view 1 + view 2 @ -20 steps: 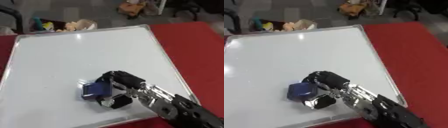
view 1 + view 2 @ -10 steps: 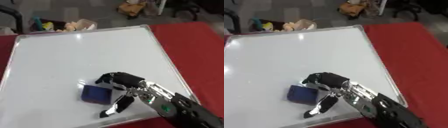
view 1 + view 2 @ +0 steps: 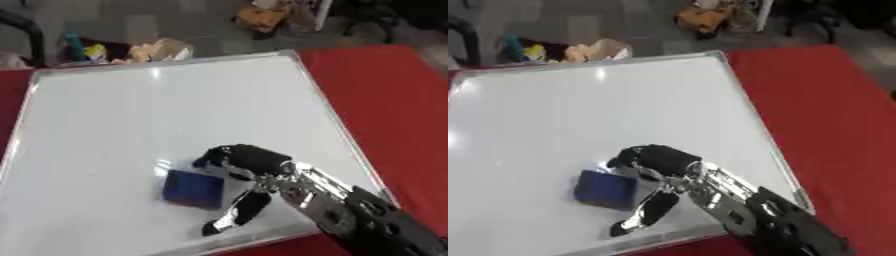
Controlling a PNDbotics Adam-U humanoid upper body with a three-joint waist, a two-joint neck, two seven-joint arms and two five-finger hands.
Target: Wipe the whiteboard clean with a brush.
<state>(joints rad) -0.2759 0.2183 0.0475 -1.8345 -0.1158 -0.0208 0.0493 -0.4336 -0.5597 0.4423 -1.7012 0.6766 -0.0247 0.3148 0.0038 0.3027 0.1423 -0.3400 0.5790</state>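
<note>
In the left eye view, one whiteboard (image 3: pixel 149 125) is lying on the red counter (image 3: pixel 394 100), filling most of the frame and sitting slightly askew. Its white face is showing no marks that can be made out. One brush (image 3: pixel 193 188), a dark blue block, is lying flat on the board in the lower middle of the frame. One robot hand, the right robot hand (image 3: pixel 249 172), is reaching in from the lower right corner on a black and silver arm. It is released: the fingers (image 3: pixel 219 152) are arching over the brush's upper right corner, the thumb (image 3: pixel 236 212) is stretching down toward the board's lower edge, and neither is closing on the block. Whether the fingertips are touching the brush cannot be told. The left robot hand is not showing. Beyond the board's top edge, in the upper left of the frame, a heap of clutter (image 3: pixel 131 50) is sitting on the floor.

In the right eye view, the same single brush (image 3: pixel 605 189) is lying at lower left of centre on the board, just left of the right robot hand, whose thumb is again hanging spread below it.
</note>
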